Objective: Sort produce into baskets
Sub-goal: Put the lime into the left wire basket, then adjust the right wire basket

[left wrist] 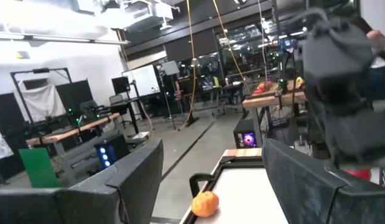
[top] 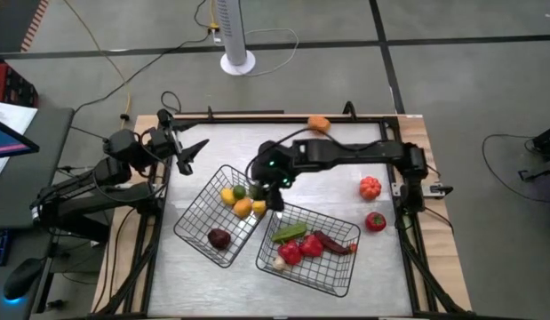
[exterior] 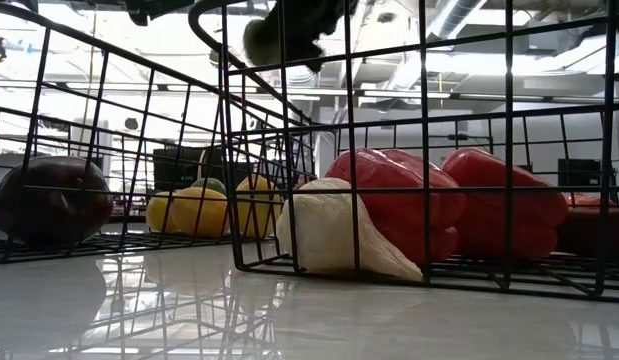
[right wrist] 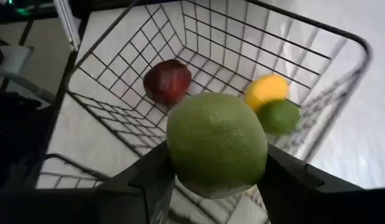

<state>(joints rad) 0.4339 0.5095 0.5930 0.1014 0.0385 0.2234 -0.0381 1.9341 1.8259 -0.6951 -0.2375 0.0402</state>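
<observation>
My right gripper (top: 273, 182) hangs over the gap between the two black wire baskets, shut on a round green fruit (right wrist: 217, 144). Below it the left basket (top: 193, 233) holds a dark red fruit (right wrist: 168, 81), a yellow one (right wrist: 267, 91) and a small green one (right wrist: 279, 116). The right basket (top: 341, 276) holds red peppers (top: 301, 249), a green vegetable (top: 290, 233) and a white bulb (exterior: 339, 230). My left gripper (top: 190, 153) is open and empty at the table's far left. My right gripper pinches the green fruit between its two fingers, one on each opposite side (right wrist: 173, 155). The fingers come from above, pointing down. The fruit is lifted clear, above the left basket's rim.
An orange fruit (top: 319, 124) lies at the table's far edge; it also shows in the left wrist view (left wrist: 205, 203). Two red fruits (top: 370, 187) (top: 375, 221) lie loose on the right. A dark frame (top: 257, 114) borders the table. A white fan base (top: 238, 62) stands beyond it.
</observation>
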